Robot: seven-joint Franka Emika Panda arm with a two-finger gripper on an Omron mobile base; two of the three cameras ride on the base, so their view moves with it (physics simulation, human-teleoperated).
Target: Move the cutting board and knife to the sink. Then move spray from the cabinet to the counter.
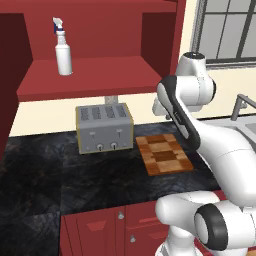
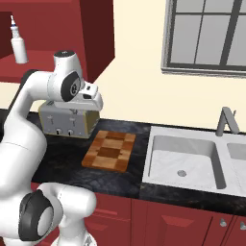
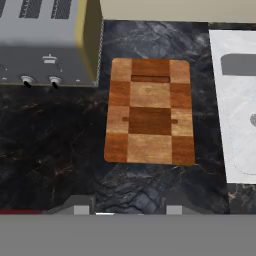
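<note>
- One flat checkered wooden cutting board of light and dark brown blocks lies flat on the black marbled stone counter, between the toaster and the sink, touching neither.
- One boxy silver toaster with four top slots and two front knobs stands on the counter just left of the board, against the cream wall.
- One small white plastic spray bottle with a dark blue collar stands upright on the shelf of the one dark red open-front wall cabinet, above the toaster and a little to its left.
- One white rectangular sink with a round drain sits in the counter to the right of the board; one grey metal faucet rises behind it. A second basin edge shows further right.
- One claw hangs above the counter, near the board's front edge, touching nothing; its two dark finger tips stand moderately apart with bare counter between them, so it is spread and grips nothing.
- One grey-framed window is set in the wall above the sink.
- Red base cabinets with small knobs run below the counter.
</note>
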